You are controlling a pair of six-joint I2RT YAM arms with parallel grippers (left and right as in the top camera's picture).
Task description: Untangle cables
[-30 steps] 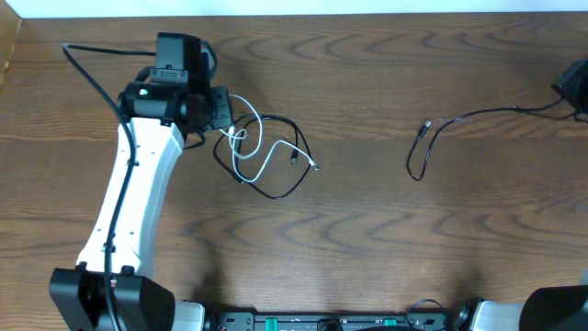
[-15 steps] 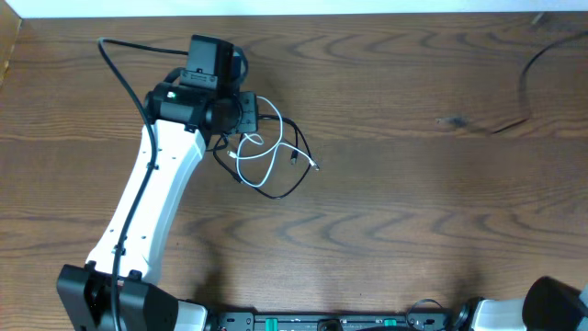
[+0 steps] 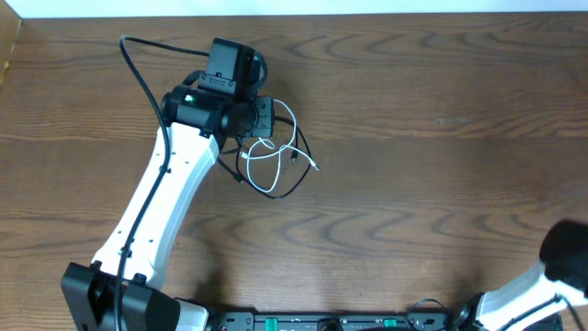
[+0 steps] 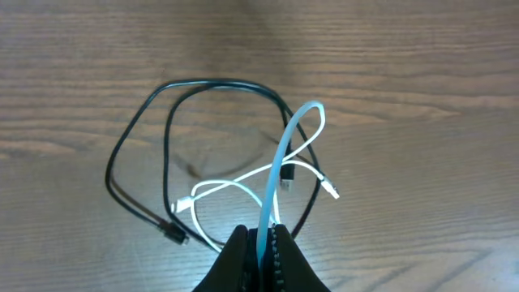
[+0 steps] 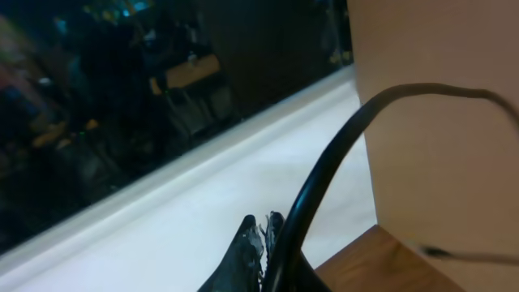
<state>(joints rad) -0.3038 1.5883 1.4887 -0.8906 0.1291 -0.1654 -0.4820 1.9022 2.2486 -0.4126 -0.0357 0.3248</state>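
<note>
On the wooden table (image 3: pixel 413 184) seen from overhead, the white left arm (image 3: pixel 156 211) reaches from its base at the near left edge up to the far left part, where the left gripper (image 3: pixel 265 115) sits at the top of the tangle. The white cable (image 3: pixel 293 124) curls out from the gripper, and the black cable (image 3: pixel 272 195) loops around and under it, just to the gripper's right. The right arm (image 3: pixel 565 262) shows only at the lower right corner, well apart from the tangle. In the left wrist view, the left gripper (image 4: pixel 259 243) is pressed together on the white cable (image 4: pixel 285 144), which rises from the fingertips in a lifted loop. The black cable (image 4: pixel 219 81) lies on the wood in two wide loops, crossing the white one, with a black plug (image 4: pixel 172 234) at the lower left and a white plug (image 4: pixel 332 192) to the right. In the right wrist view, the right gripper (image 5: pixel 261 231) is closed and appears to pinch a separate black cable (image 5: pixel 340 138), which arcs up and to the right. It points out past the table's edge (image 5: pixel 389 259) toward a dark background.
</note>
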